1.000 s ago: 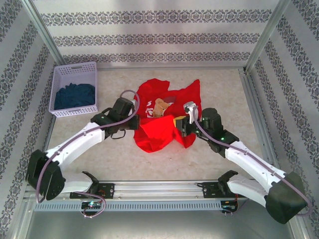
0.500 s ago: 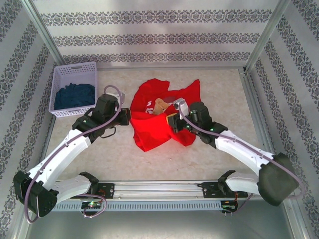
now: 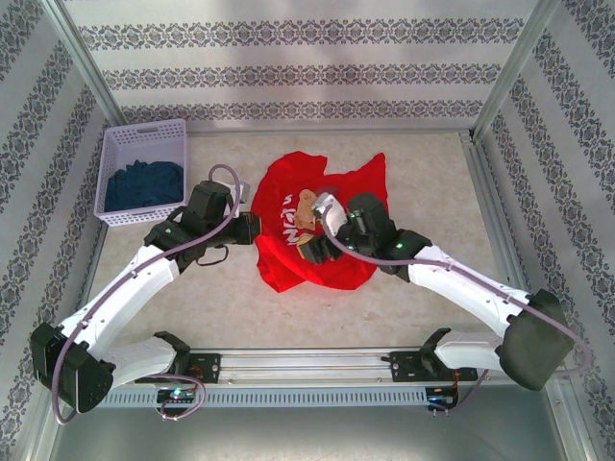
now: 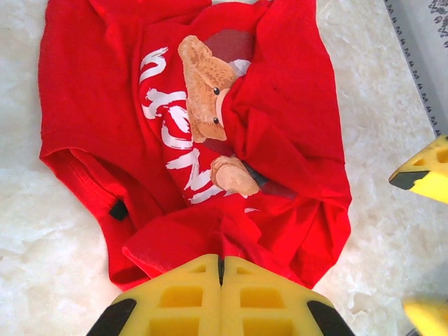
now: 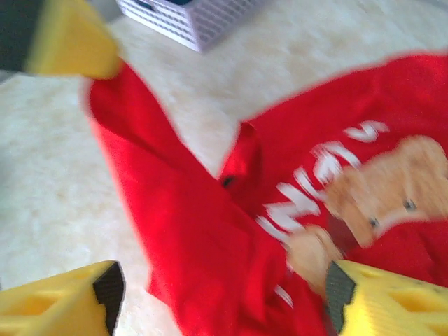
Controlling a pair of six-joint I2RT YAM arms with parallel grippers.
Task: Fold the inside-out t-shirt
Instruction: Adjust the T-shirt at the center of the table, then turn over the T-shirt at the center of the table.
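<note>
Jaws from above: we see the left gripper (image 3: 248, 229) at the inside-out t-shirt's (image 3: 357, 182) left edge, mid-table (image 3: 432, 173), and the right gripper (image 3: 310, 247) over it. Left wrist: fingers pressed together on the bunched hem (red cloth). Right wrist: jaws spread wide, nothing between them, above the shirt.

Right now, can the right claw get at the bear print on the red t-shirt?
Probably yes: the right claw hangs open close over the t-shirt, and the bear print lies uncovered beside it, nothing between.
</note>
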